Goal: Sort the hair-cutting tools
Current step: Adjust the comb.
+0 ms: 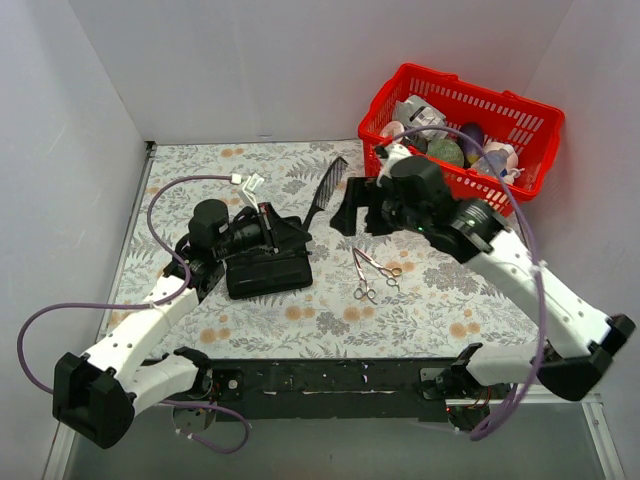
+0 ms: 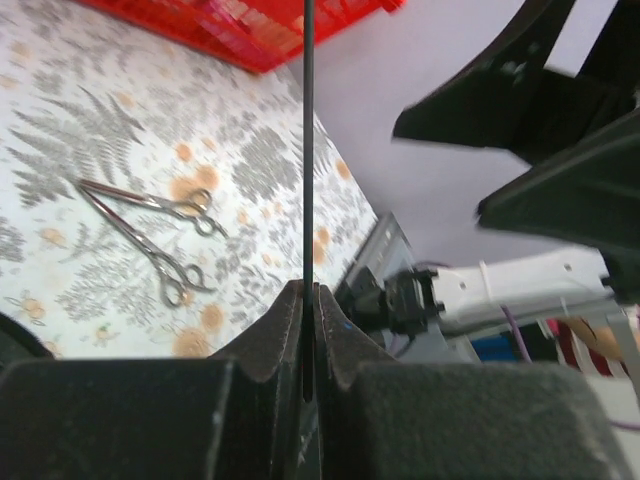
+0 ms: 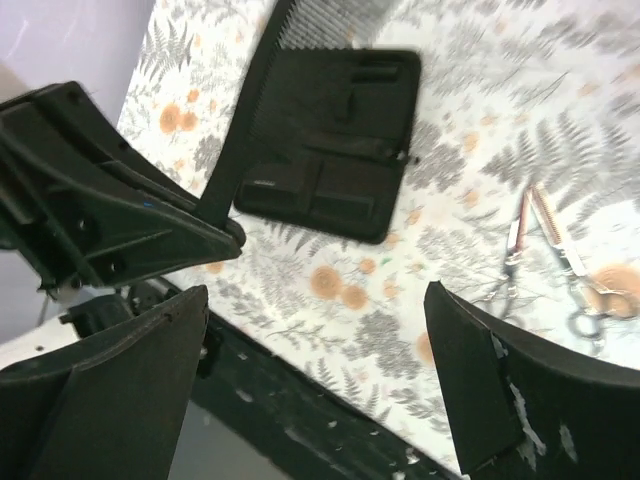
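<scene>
**A:** Your left claw (image 2: 308,300) is clamped on the long thin black comb (image 2: 307,120). It pinches one end, with the comb edge-on between the pads and the rest running straight out past the fingertips.

**B:** The top view agrees. The comb (image 1: 327,190) slants away from the left claw (image 1: 293,232), and its far end sits just beside your right claw (image 1: 358,212). I can't tell whether that far end touches the floral table cover (image 1: 200,170).

**A:** What about the right claw (image 3: 318,295)?

**B:** Its jaws are spread wide with nothing between them. It hangs over the cover, with the comb (image 3: 225,185) off its left finger.

**A:** And the two slim silver metal scissors with ring handles (image 1: 375,272)?

**B:** They lie flat on the cover on the base side of your right claw, near it but apart. The blade tips meet and the handles fan out. From the left claw they (image 2: 150,230) are off to the side, well apart.

**A:** Anything else?

**B:** The flat black rectangular folding case (image 1: 268,272) lies just beside the left claw on its base side. The red plastic basket (image 1: 480,92) sits behind the right claw.
</scene>
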